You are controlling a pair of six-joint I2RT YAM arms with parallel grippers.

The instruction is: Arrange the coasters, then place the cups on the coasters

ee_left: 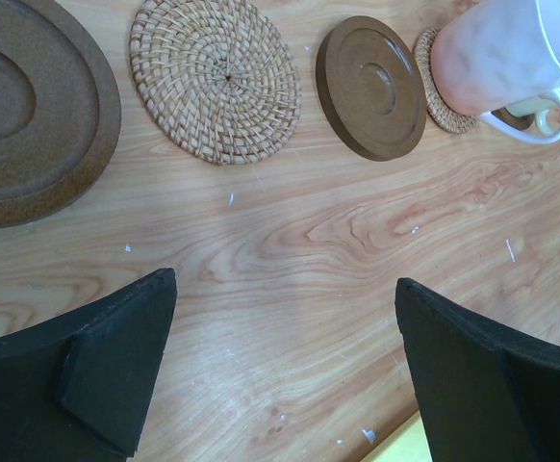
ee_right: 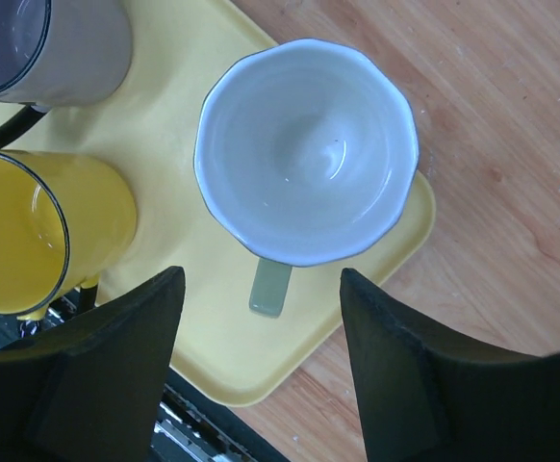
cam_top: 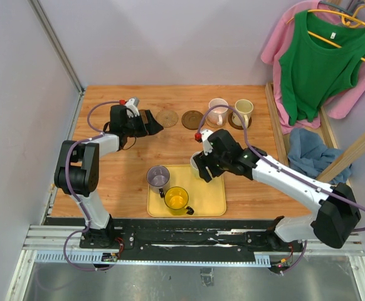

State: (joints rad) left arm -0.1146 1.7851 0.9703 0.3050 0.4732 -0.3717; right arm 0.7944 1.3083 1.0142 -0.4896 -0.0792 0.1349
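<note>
- Pale walls close round a wooden table (cam_top: 113, 182); a green top (cam_top: 314, 63) hangs at the right.
- Five coasters lie in a row along the far side.
- From the left come a dark coaster (ee_left: 11, 106), a woven coaster (ee_left: 215, 77) and a second dark coaster (ee_left: 371, 87), all bare.
- Next right, the pink cup (cam_top: 218, 110) stands on a second woven coaster (ee_left: 439, 96).
- At the right end, the cream cup (cam_top: 244, 110) stands on the last dark coaster (cam_top: 234, 123).
- My left claw (ee_left: 280, 356) is spread wide and grips nothing; it hovers over bare wood on the near side of the row, toward its left end.
- A yellow tray (cam_top: 207, 204) lies near, in the middle.
- On its left part stand the grey cup (cam_top: 158, 177) and the yellow cup (cam_top: 177, 199), close together, the yellow one nearer.
- The white cup (ee_right: 309, 154) stands upright and empty on the tray's far right part.
- My right claw (ee_right: 261, 375) hangs over that cup with its fingers spread, pinching nothing.
- The cup's pale green handle (ee_right: 270, 286) lies in the gap between those fingers, touching neither.
</note>
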